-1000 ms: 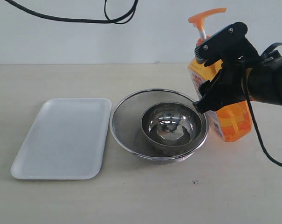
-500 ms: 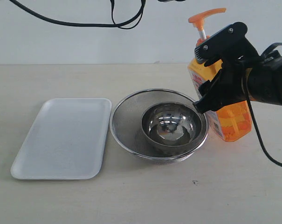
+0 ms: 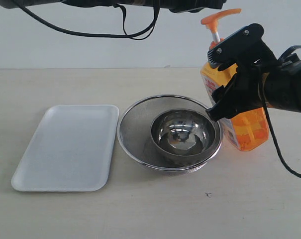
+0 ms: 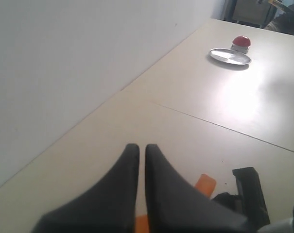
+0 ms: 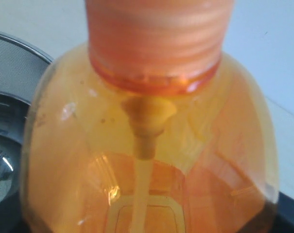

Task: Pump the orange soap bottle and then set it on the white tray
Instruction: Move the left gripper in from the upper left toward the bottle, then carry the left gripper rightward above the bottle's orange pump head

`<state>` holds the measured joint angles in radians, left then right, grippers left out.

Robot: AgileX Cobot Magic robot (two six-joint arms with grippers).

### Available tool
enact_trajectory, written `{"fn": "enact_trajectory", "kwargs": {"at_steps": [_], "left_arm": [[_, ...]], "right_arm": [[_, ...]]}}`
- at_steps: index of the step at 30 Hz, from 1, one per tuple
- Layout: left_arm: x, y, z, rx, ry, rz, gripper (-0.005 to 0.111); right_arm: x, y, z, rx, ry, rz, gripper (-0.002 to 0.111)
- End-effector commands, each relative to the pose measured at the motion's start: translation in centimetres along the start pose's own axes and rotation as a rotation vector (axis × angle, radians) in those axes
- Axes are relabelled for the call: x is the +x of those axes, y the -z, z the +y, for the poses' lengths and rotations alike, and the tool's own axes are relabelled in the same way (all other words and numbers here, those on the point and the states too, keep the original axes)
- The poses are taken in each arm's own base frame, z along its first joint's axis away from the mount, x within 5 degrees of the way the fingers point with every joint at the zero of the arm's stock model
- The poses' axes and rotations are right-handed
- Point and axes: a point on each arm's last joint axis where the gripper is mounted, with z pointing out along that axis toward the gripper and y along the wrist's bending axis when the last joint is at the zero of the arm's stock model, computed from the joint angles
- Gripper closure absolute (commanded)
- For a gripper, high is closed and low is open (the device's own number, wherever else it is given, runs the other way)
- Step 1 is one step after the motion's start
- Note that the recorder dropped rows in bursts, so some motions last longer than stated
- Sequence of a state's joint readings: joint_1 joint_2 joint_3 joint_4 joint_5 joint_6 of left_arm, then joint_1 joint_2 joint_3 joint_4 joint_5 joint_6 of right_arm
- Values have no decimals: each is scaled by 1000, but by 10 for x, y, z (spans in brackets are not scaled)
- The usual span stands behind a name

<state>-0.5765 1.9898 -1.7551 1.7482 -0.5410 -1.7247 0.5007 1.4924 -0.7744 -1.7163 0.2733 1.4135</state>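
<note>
right pincer (image 3: pixel 213 84) grips the standing orange soap bottle (image 3: pixel 250 132) while left pincer (image 4: pixel 138 146) is closed.

The right gripper (image 3: pixel 213 85) is matte black, with two long, angular fingers (image 3: pixel 237 42). The upper finger carries two small silver screws (image 3: pixel 246 32). Behind the fingers, a bulky black wrist (image 3: pixel 289 87) trails a thin black cable (image 3: pixel 278 149) in a loop. The left gripper (image 4: pixel 141 148) has two smooth black fingers (image 4: pixel 112 199) tapering to rounded tips. Thin black cables (image 3: pixel 135 25) loop beneath its dark arm (image 3: pixel 185 5).
</note>
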Motion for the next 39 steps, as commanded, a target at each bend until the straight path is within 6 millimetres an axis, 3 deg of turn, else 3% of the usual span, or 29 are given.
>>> {"fn": "enact_trajectory", "kwargs": {"at_steps": [1,25,39], "left_arm": [[-1,-2,-5,46,11,0,102],[-2,-7,-15,59,4,0,102],[-2,-7,-10,8,4,-9,102]], "right_arm": [[-8,4,-7,40,33,-30,108],[-8,4,-7,36,31,-31,108],[-8,4,-6,32,31,-31,108]]}}
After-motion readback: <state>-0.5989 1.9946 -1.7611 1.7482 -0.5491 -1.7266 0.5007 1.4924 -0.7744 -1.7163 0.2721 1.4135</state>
